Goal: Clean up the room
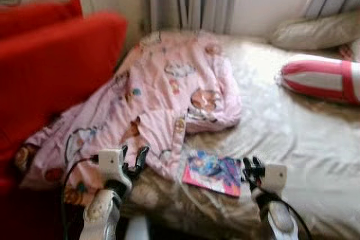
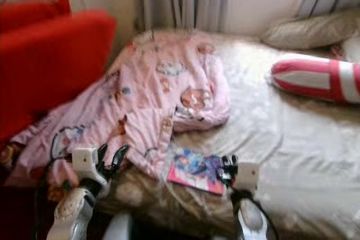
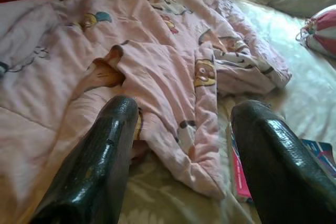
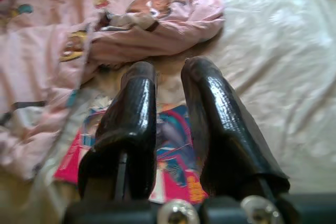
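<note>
A crumpled pink cartoon-print blanket (image 1: 152, 99) is sprawling across the bed's left; a colourful book (image 1: 212, 173) is lying flat just beside its near edge.

One pink quilt (image 1: 157, 99), one book (image 1: 212, 173), two pillows (image 1: 315, 29), one striped cushion (image 1: 323, 80).

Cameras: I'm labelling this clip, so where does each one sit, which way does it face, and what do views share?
Left eye view: on the head, looking forward and down at the bed; shows both arms, left claw over the pink quilt, right claw beside the book.
Right eye view: same head camera's other eye, same scene.
Left wrist view: looks along its open fingers at the quilt.
Right wrist view: looks along its fingers down onto the book.
Shared: quilt and book appear in all four.
</note>
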Motion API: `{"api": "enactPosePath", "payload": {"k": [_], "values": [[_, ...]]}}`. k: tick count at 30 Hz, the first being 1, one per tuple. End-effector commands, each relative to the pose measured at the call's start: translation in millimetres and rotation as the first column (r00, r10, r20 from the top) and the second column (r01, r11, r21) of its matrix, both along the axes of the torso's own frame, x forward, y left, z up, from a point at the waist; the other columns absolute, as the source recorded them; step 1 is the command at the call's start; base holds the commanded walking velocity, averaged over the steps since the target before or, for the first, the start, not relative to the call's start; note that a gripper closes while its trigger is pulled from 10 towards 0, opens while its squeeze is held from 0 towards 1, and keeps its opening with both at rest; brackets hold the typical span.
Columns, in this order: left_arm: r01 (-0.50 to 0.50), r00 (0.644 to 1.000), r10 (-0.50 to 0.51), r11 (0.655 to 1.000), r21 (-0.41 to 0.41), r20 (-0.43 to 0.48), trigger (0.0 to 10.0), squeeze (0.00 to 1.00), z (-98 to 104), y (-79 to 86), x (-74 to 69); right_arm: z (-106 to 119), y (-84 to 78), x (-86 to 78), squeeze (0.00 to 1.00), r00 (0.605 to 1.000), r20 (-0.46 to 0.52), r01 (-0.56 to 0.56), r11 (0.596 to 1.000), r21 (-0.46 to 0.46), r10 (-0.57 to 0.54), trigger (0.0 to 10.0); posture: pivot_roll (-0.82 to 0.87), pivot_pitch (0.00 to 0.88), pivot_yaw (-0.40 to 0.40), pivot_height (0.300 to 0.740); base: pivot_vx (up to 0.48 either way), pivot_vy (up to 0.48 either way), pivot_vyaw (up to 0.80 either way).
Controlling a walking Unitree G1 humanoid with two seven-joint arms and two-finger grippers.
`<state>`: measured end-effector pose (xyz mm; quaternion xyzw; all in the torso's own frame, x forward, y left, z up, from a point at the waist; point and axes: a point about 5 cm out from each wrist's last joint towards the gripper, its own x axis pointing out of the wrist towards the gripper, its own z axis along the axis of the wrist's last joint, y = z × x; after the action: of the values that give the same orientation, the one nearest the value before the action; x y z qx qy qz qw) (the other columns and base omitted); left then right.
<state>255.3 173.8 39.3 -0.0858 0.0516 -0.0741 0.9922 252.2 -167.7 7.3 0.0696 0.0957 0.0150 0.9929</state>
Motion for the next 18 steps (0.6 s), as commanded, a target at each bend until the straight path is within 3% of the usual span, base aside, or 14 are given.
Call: {"api": "enactPosePath", "payload": {"k": [1, 9, 11, 18], "values": [[0.009, 1.000, -0.009, 1.000, 0.012, 0.027, 10.0, 0.00, 8.2, -0.7, 6.5, 0.6, 3.1, 1.6, 0.00, 1.000, 0.003, -0.015, 1.000, 0.012, 0.015, 10.0, 0.08, 0.012, -0.023, 0.636, 0.000, 0.000, 0.00], [0.019, 1.000, -0.019, 1.000, 0.009, 0.013, 10.0, 0.00, 6.6, -2.7, 5.8, 1.5, -1.1, 5.7, 0.00, 1.000, 0.006, -0.004, 1.000, 0.003, 0.004, 10.0, 0.07, 0.022, -0.019, 0.636, 0.000, 0.000, 0.00], [0.020, 1.000, -0.020, 1.000, 0.007, 0.012, 10.0, 0.00, 6.4, -3.3, 5.9, -2.7, -3.0, 6.1, 0.00, 0.999, -0.041, 0.000, 1.000, -0.024, -0.001, 10.0, 0.08, 0.023, -0.021, 0.636, 0.000, 0.000, 0.00], [0.016, 1.000, -0.016, 1.000, 0.012, 0.014, 10.0, 0.00, 7.3, -2.1, 6.3, -0.6, -3.5, 4.7, 0.00, 1.000, 0.001, 0.005, 1.000, -0.011, -0.005, 10.0, 0.08, 0.030, -0.018, 0.617, 0.000, 0.000, 0.00]]}}
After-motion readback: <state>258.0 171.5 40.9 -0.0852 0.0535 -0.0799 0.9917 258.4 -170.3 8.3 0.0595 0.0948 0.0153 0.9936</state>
